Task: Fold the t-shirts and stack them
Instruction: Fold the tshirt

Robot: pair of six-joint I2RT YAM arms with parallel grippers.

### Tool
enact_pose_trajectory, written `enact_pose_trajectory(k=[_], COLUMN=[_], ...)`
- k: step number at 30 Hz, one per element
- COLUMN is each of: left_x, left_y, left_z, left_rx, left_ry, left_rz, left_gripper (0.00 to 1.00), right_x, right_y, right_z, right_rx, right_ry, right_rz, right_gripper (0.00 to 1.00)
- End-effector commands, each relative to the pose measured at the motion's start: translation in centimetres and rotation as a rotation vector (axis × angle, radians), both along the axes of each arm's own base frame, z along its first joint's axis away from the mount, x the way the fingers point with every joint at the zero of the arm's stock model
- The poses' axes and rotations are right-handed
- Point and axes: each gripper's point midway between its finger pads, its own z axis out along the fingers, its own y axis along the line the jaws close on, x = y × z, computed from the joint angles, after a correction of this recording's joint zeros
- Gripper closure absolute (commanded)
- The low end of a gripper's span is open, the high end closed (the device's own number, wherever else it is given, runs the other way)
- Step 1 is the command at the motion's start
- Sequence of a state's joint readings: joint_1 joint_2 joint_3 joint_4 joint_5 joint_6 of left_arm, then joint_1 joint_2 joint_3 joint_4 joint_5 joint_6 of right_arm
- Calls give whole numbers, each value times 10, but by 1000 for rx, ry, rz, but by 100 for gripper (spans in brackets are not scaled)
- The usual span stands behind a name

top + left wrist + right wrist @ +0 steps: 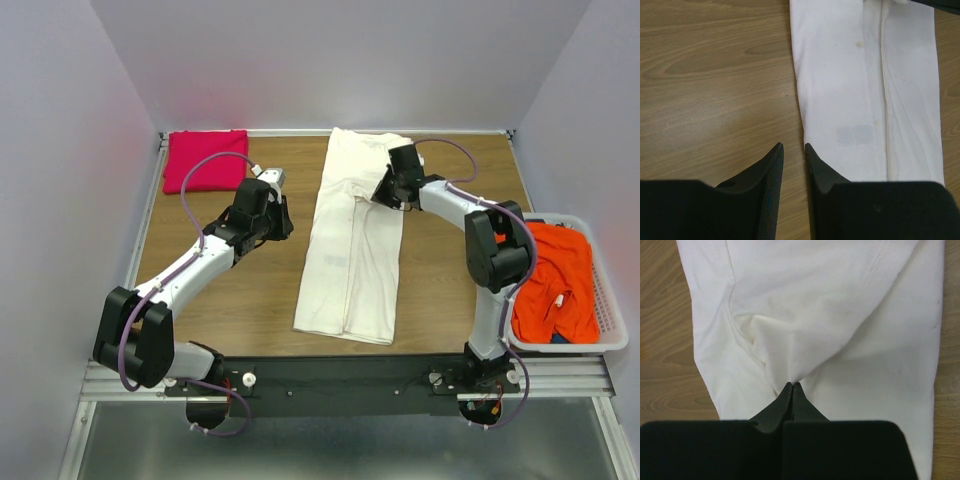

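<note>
Cream t-shirt (350, 250) lies as a long strip mid-surface (220, 300), long axis running near to far. Right pincer (792, 385) is clamped tight on a pinch of cloth in the far third, right side. Left pincer (794, 150) is partly open and empty, over bare wood just beside the strip's left edge. Likely next: left grabs that edge to match.
</note>
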State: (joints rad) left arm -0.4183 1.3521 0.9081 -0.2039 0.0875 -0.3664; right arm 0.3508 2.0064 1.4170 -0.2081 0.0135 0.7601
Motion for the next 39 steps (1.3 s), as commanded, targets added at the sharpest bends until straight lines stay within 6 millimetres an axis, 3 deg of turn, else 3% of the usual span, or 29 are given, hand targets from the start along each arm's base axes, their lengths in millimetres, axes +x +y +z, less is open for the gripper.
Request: enact_pose_trajectory(k=[1, 24, 34, 36, 38, 39], left_x=[0, -13, -22, -25, -29, -30], left_y=[-1, -13, -19, -23, -28, -28], left_z=[3, -14, -28, -31, -36, -37], left_rx=[-13, -102, -141, -151, -151, -147], left_ry=[-14, 57, 90, 100, 108, 108], left_rz=[-13, -25, -27, -28, -35, -32], left_gripper=[68, 68, 68, 68, 68, 68], right_x=[-7, -8, -15, -18, -19, -22], right_y=[7, 31, 30, 27, 24, 19], right_z=[9, -12, -23, -25, -10, -10], right_rx=[21, 85, 78, 63, 55, 33], right_ry=[-12, 43, 63, 61, 30, 23], right_rz=[11, 45, 61, 61, 68, 66], right_gripper=[100, 100, 99, 86, 72, 59])
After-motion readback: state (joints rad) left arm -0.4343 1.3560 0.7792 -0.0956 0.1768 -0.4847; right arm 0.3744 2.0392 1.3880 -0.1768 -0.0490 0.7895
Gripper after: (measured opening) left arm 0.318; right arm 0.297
